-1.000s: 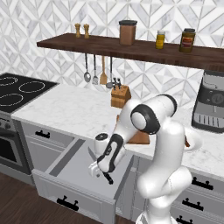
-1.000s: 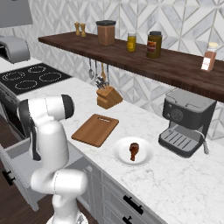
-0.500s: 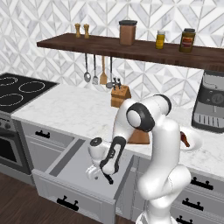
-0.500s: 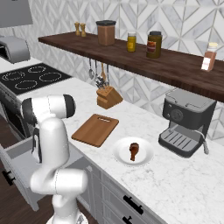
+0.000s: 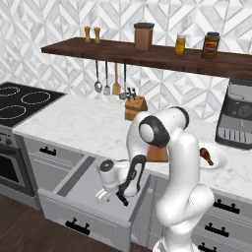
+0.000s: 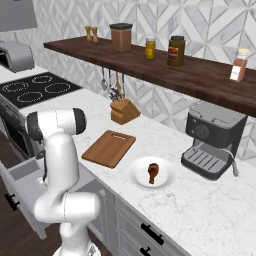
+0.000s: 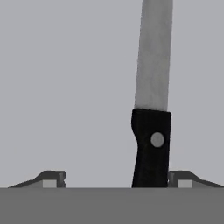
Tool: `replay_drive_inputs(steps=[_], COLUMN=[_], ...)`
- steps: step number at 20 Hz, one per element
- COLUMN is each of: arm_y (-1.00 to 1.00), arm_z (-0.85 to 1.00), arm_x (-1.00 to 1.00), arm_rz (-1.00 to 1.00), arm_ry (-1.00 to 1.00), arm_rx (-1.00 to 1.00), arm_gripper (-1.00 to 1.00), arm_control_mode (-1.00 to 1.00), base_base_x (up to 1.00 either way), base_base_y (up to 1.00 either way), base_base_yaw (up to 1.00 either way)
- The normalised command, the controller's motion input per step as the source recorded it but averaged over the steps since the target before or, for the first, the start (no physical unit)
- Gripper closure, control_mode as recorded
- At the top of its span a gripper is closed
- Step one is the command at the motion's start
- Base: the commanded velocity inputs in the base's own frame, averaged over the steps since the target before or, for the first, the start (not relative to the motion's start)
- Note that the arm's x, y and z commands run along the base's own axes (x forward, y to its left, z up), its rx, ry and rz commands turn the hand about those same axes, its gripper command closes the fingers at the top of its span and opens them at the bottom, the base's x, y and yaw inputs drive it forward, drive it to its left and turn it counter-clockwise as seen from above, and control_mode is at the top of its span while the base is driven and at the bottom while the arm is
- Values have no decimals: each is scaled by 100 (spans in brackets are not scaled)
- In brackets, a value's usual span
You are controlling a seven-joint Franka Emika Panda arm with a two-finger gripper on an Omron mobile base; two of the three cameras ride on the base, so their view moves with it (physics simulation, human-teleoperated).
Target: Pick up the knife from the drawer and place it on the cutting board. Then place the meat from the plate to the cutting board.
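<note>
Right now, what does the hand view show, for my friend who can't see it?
A knife lies on the grey drawer floor, black handle nearest, blade pointing away. The tool hangs open over it, the handle close to one fingertip.

Glossy white arm (image 5: 184, 167), thick rounded links with dark round caps at the joints. Above the gripper (image 5: 109, 195) a white wrist, a black band running along it. Its finger tips (image 7: 51, 178) are small, dark and blocky.

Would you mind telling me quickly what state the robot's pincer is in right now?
Pincer: open, holding nothing; fingertips straddle the black handle of the slim silver-bladed knife lying in the open grey drawer.
</note>
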Motion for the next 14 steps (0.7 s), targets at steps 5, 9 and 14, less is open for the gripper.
replay_drive_inputs(steps=[5,9,14], arm_y=[-12,0,37], arm_z=[-23,-42,-64], arm_x=[2,-5,-35], arm_rz=[0,0,2], arm_ry=[-4,-4,-3], arm_rx=[2,13,20], arm_gripper=[-100,-100,100], arm_control_mode=[-100,-100,-100], base_base_x=[0,0,0], base_base_y=[0,0,0], base_base_yaw=[0,0,0])
